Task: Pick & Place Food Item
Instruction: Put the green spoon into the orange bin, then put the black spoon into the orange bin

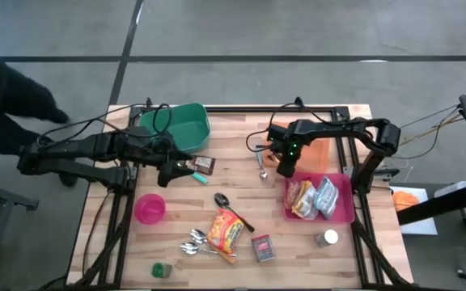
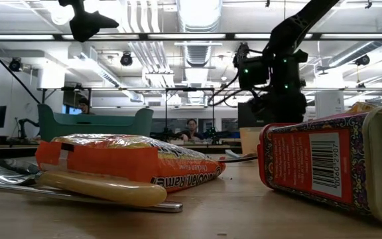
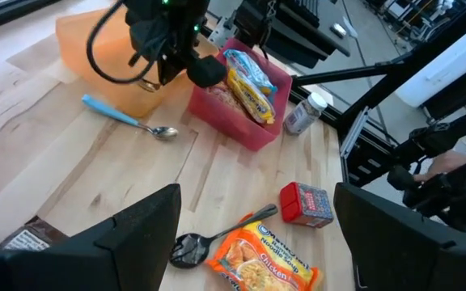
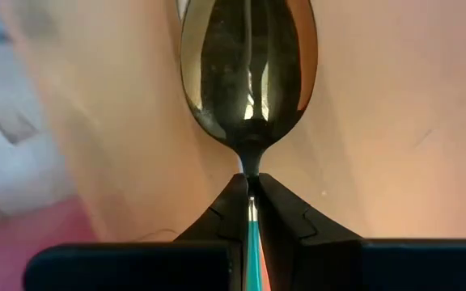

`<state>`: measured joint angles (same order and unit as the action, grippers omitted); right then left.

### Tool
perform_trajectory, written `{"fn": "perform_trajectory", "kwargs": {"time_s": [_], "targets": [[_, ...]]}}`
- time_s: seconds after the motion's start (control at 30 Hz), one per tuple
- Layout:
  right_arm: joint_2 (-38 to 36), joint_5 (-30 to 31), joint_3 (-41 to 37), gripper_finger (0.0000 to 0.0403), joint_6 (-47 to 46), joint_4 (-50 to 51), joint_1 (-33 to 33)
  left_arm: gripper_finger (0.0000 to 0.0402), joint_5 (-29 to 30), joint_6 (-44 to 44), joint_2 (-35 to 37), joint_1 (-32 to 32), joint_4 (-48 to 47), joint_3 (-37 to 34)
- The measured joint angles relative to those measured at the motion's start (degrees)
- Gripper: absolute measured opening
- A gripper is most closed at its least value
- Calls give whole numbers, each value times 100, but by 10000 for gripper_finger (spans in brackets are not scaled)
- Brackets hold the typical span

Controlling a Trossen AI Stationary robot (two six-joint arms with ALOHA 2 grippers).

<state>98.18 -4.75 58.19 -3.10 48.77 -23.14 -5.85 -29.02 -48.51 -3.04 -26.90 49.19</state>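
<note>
Right gripper (image 4: 250, 198) clenched on a spoon (image 4: 249, 77)!
From above, the noodle pack (image 1: 226, 229) lies mid-surface (image 1: 241, 182), left gripper (image 1: 174, 171) released above the surface near the green bin (image 1: 186, 123). Left wrist: pink bin (image 3: 245, 133) already holds packets.

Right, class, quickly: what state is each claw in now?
Left claw: open, empty, above the table.
Right claw: shut on a spoon, by the pink bin.
</note>
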Motion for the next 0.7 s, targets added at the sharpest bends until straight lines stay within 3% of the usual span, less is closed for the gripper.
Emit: {"fn": "perform_trajectory", "kwargs": {"time_s": [0.23,0.7], "targets": [[-6,-380,240,26,48,13,0,326,-33,-11,0,0,-79,0],[-10,-251,294,191,-480,92,0,326,-45,-61,2,0,-401,0]]}}
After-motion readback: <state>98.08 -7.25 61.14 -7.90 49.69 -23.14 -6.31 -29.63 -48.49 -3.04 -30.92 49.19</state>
